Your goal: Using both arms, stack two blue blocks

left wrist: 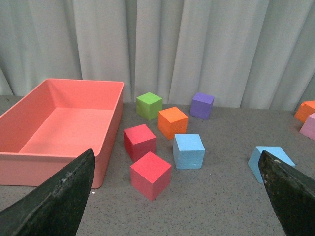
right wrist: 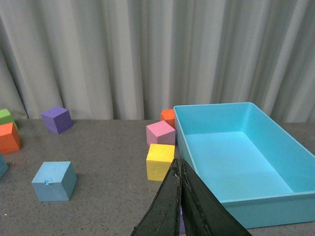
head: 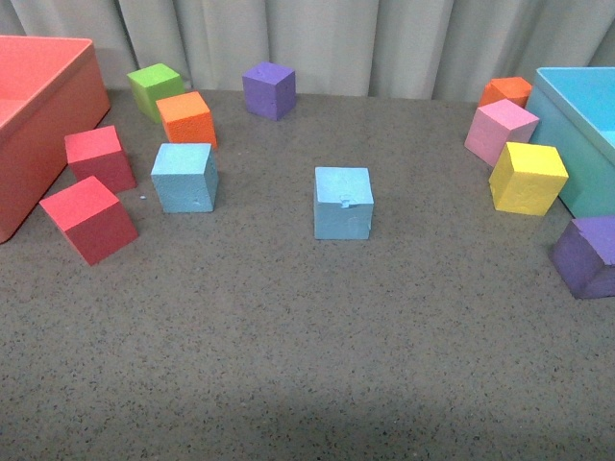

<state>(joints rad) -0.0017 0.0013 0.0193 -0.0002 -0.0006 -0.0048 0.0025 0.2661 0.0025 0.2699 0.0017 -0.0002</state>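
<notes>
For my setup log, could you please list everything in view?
blue blocks: two, light blue, left-centre and centre
red blocks: two, red, far left
orange blocks: two, orange, back left and back right
purple blocks: two, purple, back centre and right edge
green block: one, green, back left
pink block: one, pink, right
yellow block: one, yellow, right
red bin: one, red, far left
turquoise bin: one, turquoise, far right
table: one, grey, underneath
curtain: one, pale, behind
left gripper: one, black, open
right gripper: one, black, shut

I see a coral bin left, turquoise bin right. Yellow cube just beside the latter, pink cube behind.
</notes>
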